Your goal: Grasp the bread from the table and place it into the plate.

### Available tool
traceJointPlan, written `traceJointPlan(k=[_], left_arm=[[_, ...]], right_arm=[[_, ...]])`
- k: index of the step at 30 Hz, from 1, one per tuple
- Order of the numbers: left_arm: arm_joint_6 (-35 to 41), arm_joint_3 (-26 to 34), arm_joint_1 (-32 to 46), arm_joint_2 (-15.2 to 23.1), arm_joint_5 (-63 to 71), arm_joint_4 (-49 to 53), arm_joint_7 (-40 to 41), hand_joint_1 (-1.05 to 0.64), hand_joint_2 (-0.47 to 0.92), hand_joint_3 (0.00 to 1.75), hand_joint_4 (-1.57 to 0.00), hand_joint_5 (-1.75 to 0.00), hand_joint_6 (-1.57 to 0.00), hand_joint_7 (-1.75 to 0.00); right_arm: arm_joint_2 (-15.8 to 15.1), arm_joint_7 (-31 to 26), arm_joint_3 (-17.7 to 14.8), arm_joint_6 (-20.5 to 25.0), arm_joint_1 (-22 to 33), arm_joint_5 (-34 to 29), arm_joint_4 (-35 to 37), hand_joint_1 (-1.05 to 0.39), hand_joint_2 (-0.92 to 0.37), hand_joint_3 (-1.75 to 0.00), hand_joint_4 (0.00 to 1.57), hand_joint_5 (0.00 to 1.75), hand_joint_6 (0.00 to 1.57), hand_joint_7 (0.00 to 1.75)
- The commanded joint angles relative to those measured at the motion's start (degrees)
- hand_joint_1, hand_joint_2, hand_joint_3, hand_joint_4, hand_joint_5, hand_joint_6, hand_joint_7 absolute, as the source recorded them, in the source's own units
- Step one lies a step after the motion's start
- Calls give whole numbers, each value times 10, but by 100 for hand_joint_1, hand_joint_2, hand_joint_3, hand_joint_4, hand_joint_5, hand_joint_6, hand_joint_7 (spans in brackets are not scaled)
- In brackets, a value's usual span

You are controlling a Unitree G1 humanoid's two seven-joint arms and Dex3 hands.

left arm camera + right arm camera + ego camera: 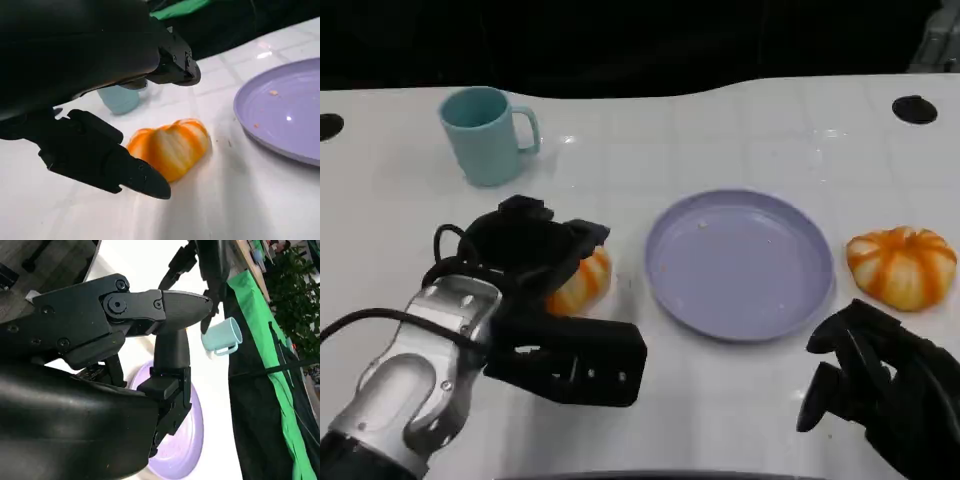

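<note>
An orange-and-white striped bread (pixel 584 282) lies on the white table just left of the purple plate (pixel 740 265). My left hand (pixel 535 290) hovers over the bread's left side. In the left wrist view the fingers (pixel 175 65) reach above the bread (pixel 170 147) and the thumb (pixel 115 167) lies beside it, with gaps around the bread. The plate (pixel 280 115) holds only crumbs. A second striped bread (pixel 902 265) sits right of the plate. My right hand (pixel 880 390) rests near the table's front right, holding nothing, its fingers (pixel 150 305) nearly closed.
A teal mug (pixel 485 135) stands at the back left, behind my left hand; it appears as the mug (pixel 120 100) beyond the bread and as the mug (pixel 222 335) past the plate (pixel 187 440). Dark round holes (pixel 914 108) mark the table's far corners.
</note>
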Motion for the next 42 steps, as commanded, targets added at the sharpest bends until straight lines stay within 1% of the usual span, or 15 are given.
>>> traceJointPlan(k=[1,4,7,14,23,26,32,36,38,39,40,41,42], left_arm=[[47,-8,-45,-31,-1,92,14,-44,75,0,-5,-38,-25,0],[62,-13,-68,-49,-9,147,31,-44,76,1,-4,-36,-23,0],[71,-16,-88,-66,-17,198,58,-45,76,0,-4,-36,-23,0],[67,-19,-146,-99,-53,326,105,-41,75,0,0,-36,-23,0],[15,-44,-206,-121,-86,490,156,-41,73,0,-1,-33,-24,-1],[2,-50,-217,-126,-95,523,166,-39,73,0,-4,-31,-25,-1],[-14,-60,-234,-136,-107,572,171,-39,75,1,-7,-28,-26,0],[-37,-62,-235,-140,-115,597,201,-34,78,1,-15,-24,-31,-1],[-54,-61,-231,-139,-120,606,228,-26,85,1,-34,-21,-41,-2],[-62,-59,-230,-139,-124,610,241,-24,89,2,-48,-21,-50,-3],[-67,-58,-229,-139,-128,613,249,-23,90,3,-56,-22,-56,-4],[-78,-53,-227,-137,-133,615,263,-23,91,4,-61,-22,-60,-5],[-88,-53,-226,-135,-134,617,280,-23,92,6,-75,-35,-78,-9]], right_arm=[[-7,-3,-7,9,1,8,-12,-43,-92,-41,62,175,46,162],[-6,-7,-10,17,2,10,-17,-43,-92,-41,62,175,47,162],[-7,-1,-12,13,5,13,-15,-43,-92,-40,62,175,46,162],[-10,6,-13,7,8,12,-12,-44,-92,-39,62,175,47,162],[-10,11,-14,4,14,14,-15,-44,-92,-38,62,175,47,161],[-10,13,-15,2,15,15,-15,-45,-92,-37,63,175,48,160],[-11,16,-16,3,16,14,-18,-45,-92,-38,63,175,47,159],[-9,12,-16,6,17,15,-20,-45,-92,-36,62,175,48,159],[-8,13,-16,3,19,14,-20,-45,-92,-37,62,175,48,159],[-8,14,-15,2,19,14,-21,-45,-92,-37,62,175,48,159],[-8,14,-15,1,20,14,-21,-45,-92,-37,62,175,48,159],[-8,13,-15,1,20,13,-22,-45,-92,-37,62,175,48,159],[-9,12,-14,1,20,12,-23,-45,-92,-37,62,175,48,159]])
